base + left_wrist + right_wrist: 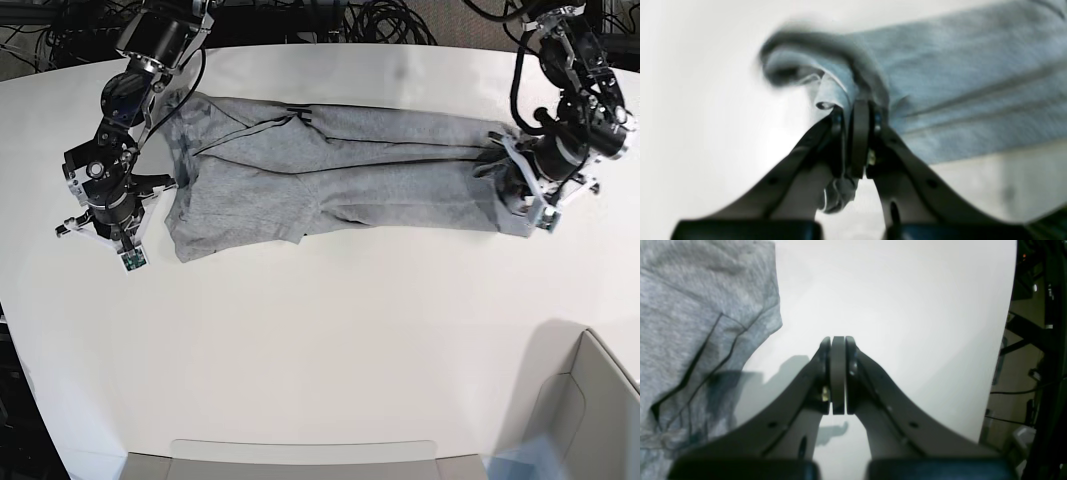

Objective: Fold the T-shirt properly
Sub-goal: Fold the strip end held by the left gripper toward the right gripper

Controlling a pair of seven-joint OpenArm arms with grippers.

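Item 1, T-shirt [340, 180]: heather-grey, wrinkled, lying as a long folded band across the upper half of the white bench [320, 340], running from about 9 o'clock to 3 o'clock in the base view. Wider bulk at the 9 o'clock end, with a flap folded over toward 10 o'clock; narrow bunched end at 3 o'clock. Dark seam lines show on the cloth in the right wrist view.

Item 2, left pincer [855, 110]: at the 3 o'clock end of the shirt in the base view. Clenched on a bunched fold of the T-shirt; cloth rises in a hump above the tips and a scrap hangs between the jaws lower down. View blurred.

Item 3, right pincer [838, 343]: at the 9 o'clock end in the base view, just beside the shirt's edge. Jaws pressed together with nothing between them, over bare bench; the shirt lies toward 9 o'clock in its own view, apart from the tips.

Item 4, pale grey box [585, 420]: at 5 o'clock on the bench, well apart from the shirt.
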